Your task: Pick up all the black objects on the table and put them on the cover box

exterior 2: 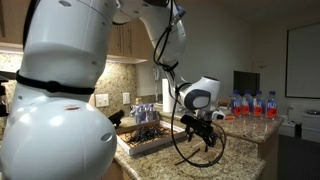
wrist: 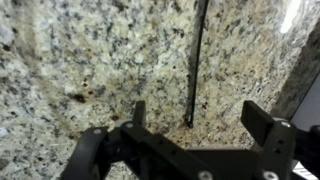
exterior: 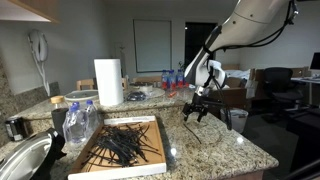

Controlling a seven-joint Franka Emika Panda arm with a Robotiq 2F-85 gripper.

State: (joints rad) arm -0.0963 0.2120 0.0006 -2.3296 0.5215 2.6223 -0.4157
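Countertop (wrist: 80, 60): speckled granite, polished, slight sheen noted. Black strip (wrist: 196, 60): thin, smooth, matt, prob. plastic. Gripper (wrist: 197, 115): matt black finish, metal vs plastic not resolved. Cover box (exterior: 110, 171): matt tan cardboard w/ white rim. Towel roll (exterior: 108, 82): white paper. Bowl (exterior: 25, 160): shiny metal. Bottles (exterior: 80, 122): clear plastic. Arm shell (exterior 2: 60, 90): glossy white, smooth.

1. A speckled granite counter (exterior: 225, 140) fills the foreground in both exterior views, and it fills most of the wrist view.
2. Behind it, a pale wall (exterior: 80, 40) carries a white screen (exterior: 152, 45) and a wall phone (exterior: 38, 48).
3. Wooden cabinets (exterior 2: 125, 40) hang above a beige backsplash (exterior 2: 120, 78) with an outlet (exterior 2: 101, 100).
4. Dark chairs (exterior: 278, 85) stand past the counter's end.
5. The light is dim and uneven.
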